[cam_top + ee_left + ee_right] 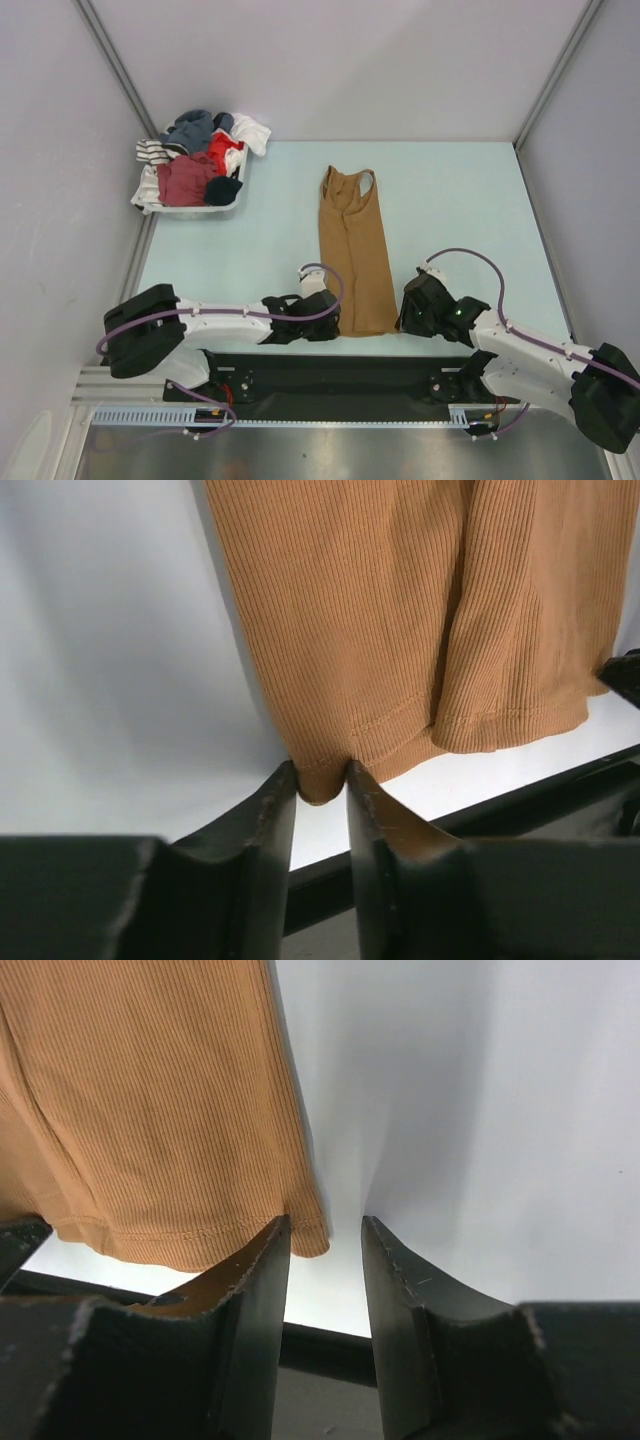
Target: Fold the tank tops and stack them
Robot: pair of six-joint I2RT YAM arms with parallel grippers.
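The tan-brown tank top (355, 255) lies on the table folded into a long narrow strip, straps at the far end and hem near the arms. My left gripper (335, 325) is closing on the hem's near left corner; in the left wrist view the cloth (380, 630) is between the fingertips of the gripper (322, 775). My right gripper (403, 318) is open at the hem's near right corner. In the right wrist view the cloth's corner (150, 1110) lies just past the left finger of the gripper (326, 1225). A dark maroon red top (185, 180) lies in the basket.
A white basket (228, 205) at the far left holds mixed clothes: grey, striped, red, white and dark pieces. The table's near edge, with a black strip (340, 375), runs just on the near side of both grippers. Grey walls close in the table on three sides.
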